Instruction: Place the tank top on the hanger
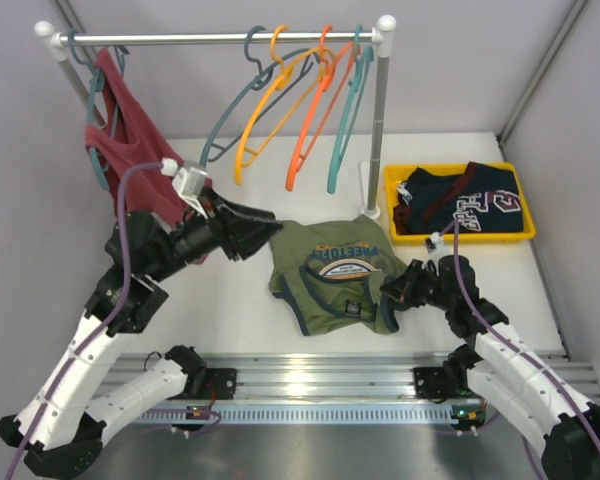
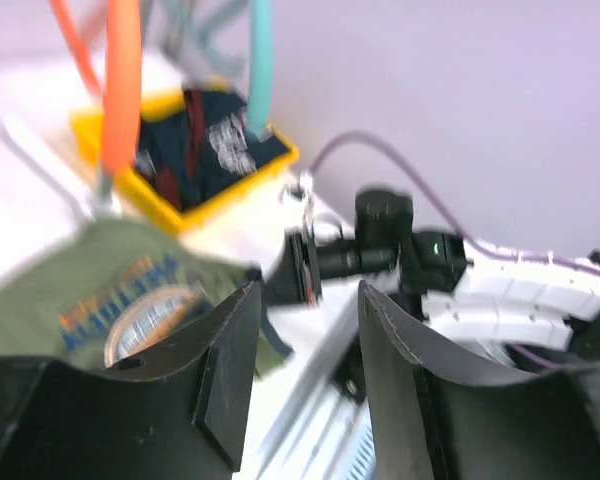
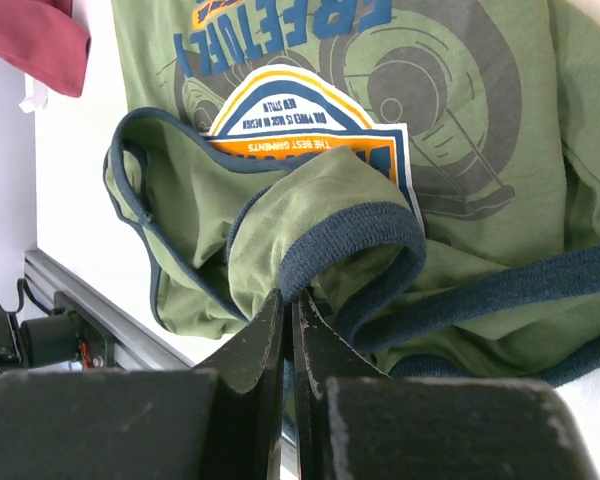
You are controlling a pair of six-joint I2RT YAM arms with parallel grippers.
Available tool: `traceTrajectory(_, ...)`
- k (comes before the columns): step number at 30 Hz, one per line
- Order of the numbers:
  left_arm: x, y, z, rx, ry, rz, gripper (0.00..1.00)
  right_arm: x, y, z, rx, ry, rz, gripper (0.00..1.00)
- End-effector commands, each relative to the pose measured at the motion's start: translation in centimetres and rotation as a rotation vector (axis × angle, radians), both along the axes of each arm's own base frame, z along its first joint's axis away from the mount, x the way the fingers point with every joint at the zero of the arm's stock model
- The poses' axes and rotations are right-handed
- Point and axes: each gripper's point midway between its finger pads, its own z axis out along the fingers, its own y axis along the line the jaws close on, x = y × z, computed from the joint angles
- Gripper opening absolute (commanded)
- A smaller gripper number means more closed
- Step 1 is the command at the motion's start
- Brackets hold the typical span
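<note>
Olive-green cotton makes up the sleeveless tank top (image 1: 335, 275), edged in dark teal-navy ribbing at the neck and armholes, with a round orange-and-white badge and blue lettering printed on the chest. It lies rumpled on the white counter (image 1: 230, 300), just left of the yellow plastic tray (image 1: 460, 238) and a little nearer the arm bases than that tray. Its long axis runs roughly from the near edge toward the back. The hem faces the back, while the neck and straps point toward the arm bases, so the print reads upside down in the top view. The right gripper (image 3: 290, 300), near and left of the tray, is clenched on a fold of the navy-trimmed strap at the garment's near right corner. The left gripper (image 2: 305, 295) hangs released and empty well to the left of the tray, just off the top's far left corner. The thin slate blue-grey plastic hanger (image 1: 225, 115) hangs by its hook from the metal rail (image 1: 230, 38), left of and behind the tray.
</note>
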Motion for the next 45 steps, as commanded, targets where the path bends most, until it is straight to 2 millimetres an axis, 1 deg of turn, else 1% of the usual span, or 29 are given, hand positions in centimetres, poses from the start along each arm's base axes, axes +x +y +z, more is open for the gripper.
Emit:
traceTrajectory(1,1.9,1.2,8.1,-0.050,-0.276,0.118,0.49,0.7,0.5,1.2,0.000,-0.068,0.026,0.00)
traceTrajectory(2,2.4,1.7,10.6,-0.065,-0.327,0.160,0.49,0.7,0.4,1.1,-0.003,-0.069,0.026,0.00)
traceTrajectory(3,3.7,2.8,12.0,-0.071,-0.351,0.262,0.49,0.7,0.4,1.0,-0.006,-0.069,0.025,0.00)
traceTrajectory(4,4.4,3.5,13.1,-0.057,-0.406,0.314,0.49,0.6,0.3,0.9,-0.011,-0.068,0.027,0.00)
traceTrajectory(5,4.9,4.2,15.4,-0.086,-0.463,0.368,0.50,0.6,0.3,0.8,-0.014,-0.067,0.026,0.00)
traceTrajectory(6,5.8,5.3,16.4,-0.094,-0.479,0.452,0.51,0.6,0.3,0.7,-0.017,-0.066,0.028,0.00)
traceTrajectory(7,6.4,5.7,17.1,-0.079,-0.514,0.493,0.51,0.5,0.3,0.7,-0.018,-0.067,0.031,0.00)
traceTrajectory(8,7.3,6.2,18.3,-0.088,-0.528,0.549,0.52,0.5,0.2,0.5,-0.023,-0.062,0.032,0.00)
traceTrajectory(9,8.2,6.8,18.6,-0.081,-0.525,0.600,0.52,0.5,0.2,0.4,-0.025,-0.060,0.032,0.00)
traceTrajectory(10,8.9,6.9,18.8,-0.051,-0.536,0.628,0.52,0.5,0.2,0.4,-0.028,-0.063,0.037,0.00)
traceTrajectory(11,10.1,6.8,19.4,-0.037,-0.533,0.660,0.52,0.4,0.3,0.4,-0.029,-0.061,0.043,0.00)
traceTrajectory(12,11.4,7.5,18.9,0.008,-0.505,0.724,0.52,0.4,0.3,0.4,-0.032,-0.061,0.050,0.00)
traceTrajectory(14,13.2,7.1,19.1,0.047,-0.499,0.757,0.52,0.5,0.4,0.5,-0.033,-0.064,0.057,0.00)
traceTrajectory(15,13.7,7.3,19.1,0.062,-0.496,0.771,0.52,0.4,0.5,0.3,-0.036,-0.059,0.065,0.00)
traceTrajectory(16,13.8,7.3,19.6,0.063,-0.508,0.771,0.52,0.4,0.4,0.3,-0.041,-0.062,0.068,0.00)
traceTrajectory(17,14.5,6.9,19.3,0.081,-0.504,0.765,0.53,0.4,0.4,0.3,-0.043,-0.062,0.071,0.00)
traceTrajectory(18,15.0,7.0,18.8,0.114,-0.491,0.767,0.53,0.4,0.5,0.2,-0.045,-0.061,0.074,0.00)
traceTrajectory(19,15.6,6.7,19.2,0.125,-0.489,0.757,0.53,0.3,0.5,0.3,-0.045,-0.062,0.080,0.00)
traceTrajectory(20,16.3,7.0,19.0,0.149,-0.481,0.764,0.53,0.2,0.6,0.1,-0.044,-0.056,0.083,0.00)
traceTrajectory(22,17.0,6.7,18.7,0.190,-0.461,0.741,0.53,0.1,0.6,0.1,-0.046,-0.055,0.094,0.00)
traceTrajectory(24,17.3,7.3,18.8,0.210,-0.461,0.755,0.53,0.0,0.6,0.0,-0.048,-0.054,0.100,0.00)
traceTrajectory(25,17.5,7.3,18.2,0.234,-0.449,0.747,0.53,0.0,0.7,0.1,-0.046,-0.055,0.101,0.00)
traceTrajectory(27,18.2,7.8,17.9,0.264,-0.439,0.749,0.53,0.0,0.6,0.1,-0.048,-0.058,0.101,0.00)
traceTrajectory(28,18.6,7.9,17.0,0.296,-0.418,0.718,0.53,-0.1,0.6,0.1,-0.047,-0.056,0.102,0.00)
traceTrajectory(30,18.9,7.6,16.5,0.299,-0.399,0.681,0.53,-0.1,0.6,0.0,-0.049,-0.055,0.106,0.00)
traceTrajectory(34,19.8,7.3,14.6,0.342,-0.358,0.649,0.53,-0.2,0.7,0.0,-0.048,-0.054,0.109,0.00)
traceTrajectory(35,19.6,7.0,14.2,0.354,-0.355,0.618,0.53,-0.2,0.7,0.0,-0.045,-0.052,0.107,0.00)
traceTrajectory(39,19.8,6.3,12.7,0.376,-0.339,0.569,0.52,-0.3,0.7,-0.1,-0.049,-0.052,0.111,0.00)
traceTrajectory(45,20.6,6.8,10.8,0.435,-0.297,0.591,0.51,-0.4,0.6,-0.1,-0.050,-0.054,0.114,0.00)
